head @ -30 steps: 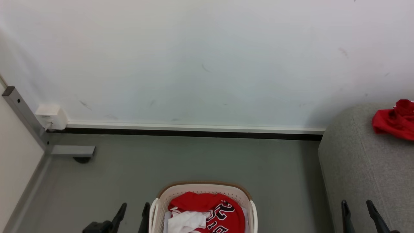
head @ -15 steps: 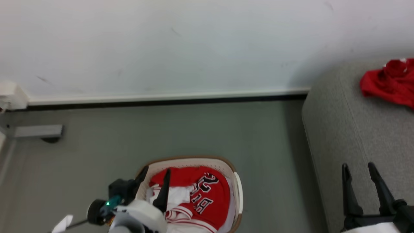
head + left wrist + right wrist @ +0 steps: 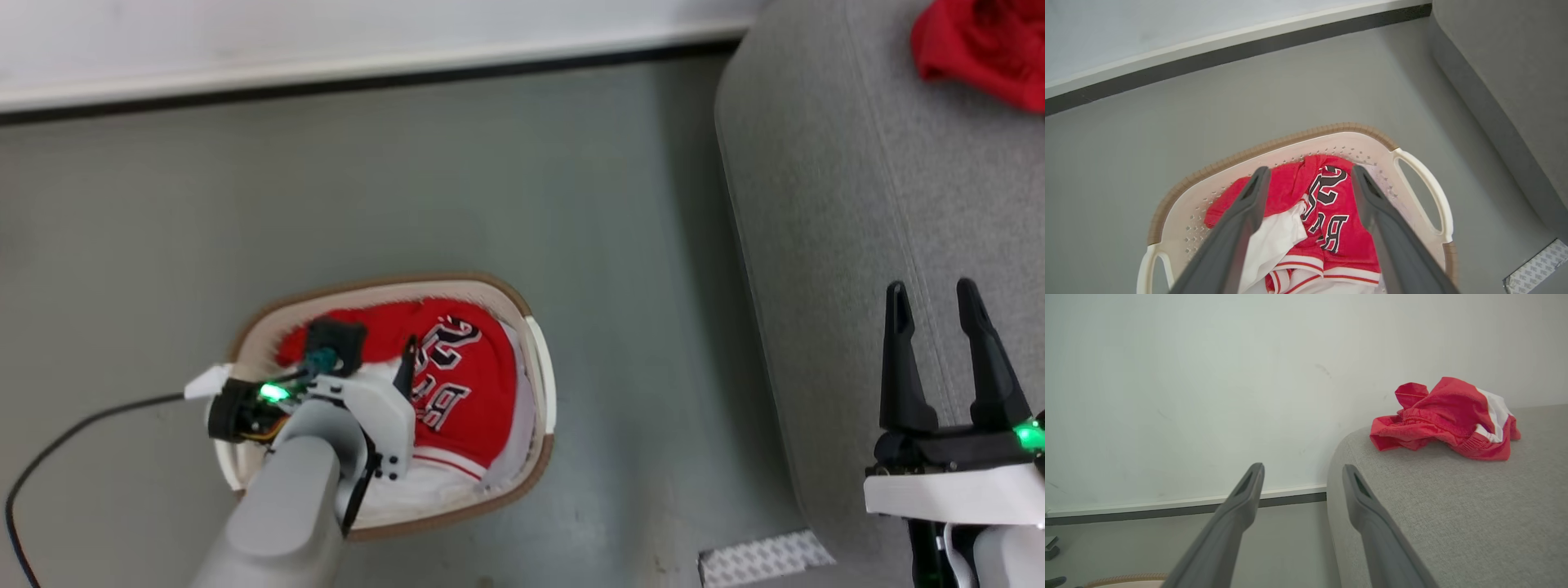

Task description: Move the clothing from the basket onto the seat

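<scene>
The basket (image 3: 392, 282), cream with a brown rim, stands on the floor left of the seat (image 3: 857, 204). Inside lies the clothing (image 3: 469, 384): a red jersey with black-and-white lettering over white cloth. My left gripper (image 3: 375, 353) hangs open above the basket's left half, touching nothing. In the left wrist view the basket (image 3: 1331, 143) and the clothing (image 3: 1339, 220) lie beyond the open left gripper (image 3: 1309, 170), with a bit of white cloth (image 3: 1278, 237). My right gripper (image 3: 932, 290) stands open and empty over the seat's front edge. Another red garment (image 3: 1445, 416) lies on the seat (image 3: 1453, 506), beyond the right gripper (image 3: 1302, 468).
The same red garment (image 3: 980, 41) shows at the head view's top right. A white wall with a dark baseboard (image 3: 326, 82) runs behind. A black cable (image 3: 82, 416) trails left of the basket. A patterned tape patch (image 3: 763, 559) marks the floor by the seat's base.
The head camera has tilted down, so wall and basket slid up the picture. My left arm has swung in over the basket. Both grippers stay open.
</scene>
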Available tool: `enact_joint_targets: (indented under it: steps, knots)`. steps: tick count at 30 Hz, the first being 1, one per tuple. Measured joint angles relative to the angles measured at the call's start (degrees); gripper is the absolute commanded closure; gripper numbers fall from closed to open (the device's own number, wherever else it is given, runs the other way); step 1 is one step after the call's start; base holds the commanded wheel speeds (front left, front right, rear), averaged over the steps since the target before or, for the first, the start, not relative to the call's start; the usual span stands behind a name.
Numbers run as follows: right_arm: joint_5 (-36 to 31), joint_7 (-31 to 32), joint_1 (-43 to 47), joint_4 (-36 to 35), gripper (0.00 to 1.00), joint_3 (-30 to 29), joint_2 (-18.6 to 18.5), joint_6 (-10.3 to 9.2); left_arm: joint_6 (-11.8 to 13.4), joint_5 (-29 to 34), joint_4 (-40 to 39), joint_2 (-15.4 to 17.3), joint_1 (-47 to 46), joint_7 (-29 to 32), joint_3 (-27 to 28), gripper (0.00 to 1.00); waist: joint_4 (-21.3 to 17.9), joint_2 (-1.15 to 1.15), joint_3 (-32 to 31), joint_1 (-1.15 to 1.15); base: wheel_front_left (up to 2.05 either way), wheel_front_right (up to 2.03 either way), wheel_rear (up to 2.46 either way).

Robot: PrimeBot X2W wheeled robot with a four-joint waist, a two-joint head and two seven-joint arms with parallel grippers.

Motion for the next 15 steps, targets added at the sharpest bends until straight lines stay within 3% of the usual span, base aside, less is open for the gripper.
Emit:
enact_joint_targets:
  steps: [5,15]
  knots:
    - [2.21,0.00,-2.52,-1.43,0.00,0.45,0.01,0.00,2.50,0.89,5.81,1.02,-4.84,0.27,-0.01,0.00,-2.45,0.00,5.99,0.00,0.00,0.00,0.00]
    - [3.78,0.00,-5.59,-3.53,0.00,0.56,0.00,0.00,5.23,1.42,13.86,3.11,-12.89,-1.22,-0.02,0.00,-6.12,0.00,16.38,-0.01,0.00,0.00,0.00]
